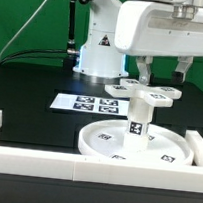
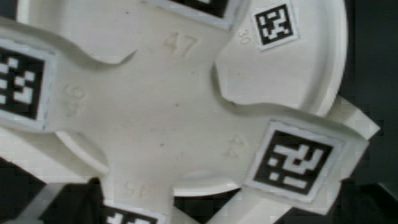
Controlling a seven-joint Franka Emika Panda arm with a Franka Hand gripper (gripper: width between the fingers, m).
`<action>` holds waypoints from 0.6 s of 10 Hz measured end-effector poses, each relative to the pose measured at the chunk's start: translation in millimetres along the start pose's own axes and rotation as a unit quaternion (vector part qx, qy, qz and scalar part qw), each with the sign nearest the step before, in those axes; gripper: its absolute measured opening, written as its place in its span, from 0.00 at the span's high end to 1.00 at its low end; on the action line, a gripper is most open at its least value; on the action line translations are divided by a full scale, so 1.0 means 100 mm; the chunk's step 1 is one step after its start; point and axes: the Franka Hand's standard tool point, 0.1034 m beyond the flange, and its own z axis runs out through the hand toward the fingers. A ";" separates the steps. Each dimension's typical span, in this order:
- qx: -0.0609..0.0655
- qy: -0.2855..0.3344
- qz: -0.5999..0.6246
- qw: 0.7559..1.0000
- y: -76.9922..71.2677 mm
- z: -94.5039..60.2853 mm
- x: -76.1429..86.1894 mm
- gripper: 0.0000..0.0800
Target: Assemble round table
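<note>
I see the gripper (image 1: 158,74) spread wide, holding nothing, above the cross-shaped base (image 1: 148,92). The base sits atop the leg (image 1: 139,119), upright on the round disc (image 1: 116,141). Rigid, light, smooth plastic; I would grasp across one arm's edges.

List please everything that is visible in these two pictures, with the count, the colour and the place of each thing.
round disc: one, white, rimmed, on the black table against the border wall.
leg: one, white, tagged, upright on the disc's middle.
cross-shaped base: one, white, tagged lobes, on top of the leg; it fills the wrist view.
marker board: one, white strip, flat on the table behind the disc.
border wall: one, white, along the table's front edge.
table: one, black.
gripper: one, white arm, open just above the base.
</note>
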 end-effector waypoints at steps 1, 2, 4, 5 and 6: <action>0.000 0.000 -0.044 0.999 0.01 0.00 0.00 0.19; -0.002 -0.001 -0.083 0.997 0.01 0.00 -0.01 0.19; -0.009 -0.013 -0.167 0.986 0.04 0.01 -0.02 0.19; -0.008 -0.017 -0.195 0.981 0.07 0.02 -0.02 0.19; -0.008 -0.018 -0.228 0.973 0.07 0.02 -0.03 0.19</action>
